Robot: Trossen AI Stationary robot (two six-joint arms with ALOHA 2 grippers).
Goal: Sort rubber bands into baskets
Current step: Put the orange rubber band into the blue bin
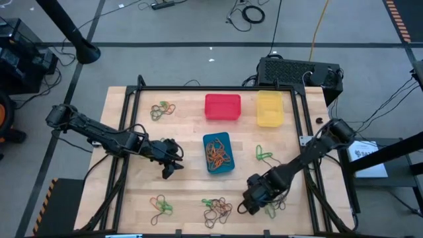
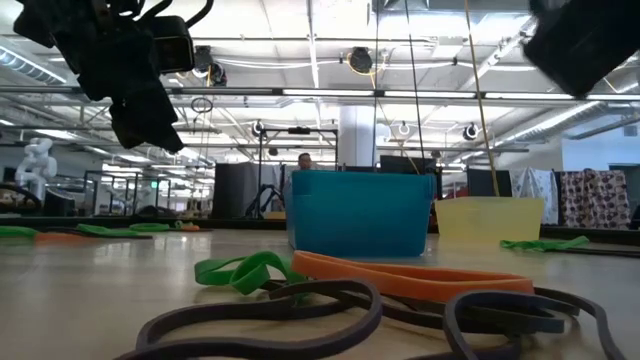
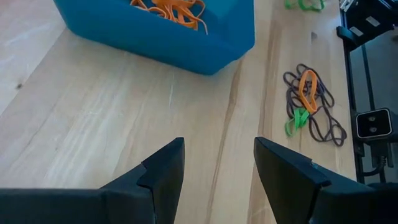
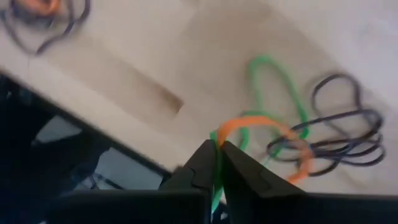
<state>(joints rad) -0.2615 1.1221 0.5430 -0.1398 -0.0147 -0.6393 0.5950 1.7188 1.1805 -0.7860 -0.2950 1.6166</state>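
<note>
Gripping an orange rubber band between closed fingers, the right tool sits low over the bench at roughly 5 o'clock from the bench centre. The orange loop is pinched at one end in the right wrist view; a green band and dark bands lie tangled beside it on the wood.

The left tool hovers at about 9 o'clock from the blue basket, its fingers spread apart and holding nothing, clear of the basket wall.

Basket positions:
- The blue basket stands near the bench centre and contains orange bands.
- The red basket stands at 12 o'clock from the blue one.
- The yellow basket stands just beside the red one, at its 3 o'clock.

Loose band clusters on the bench:
- A mixed pile at 10 o'clock from the blue basket.
- Green bands at 3 o'clock from it.
- A small cluster at 7 o'clock.
- A larger tangle at 6 o'clock, close to the near edge and just beside the right tool.
</note>
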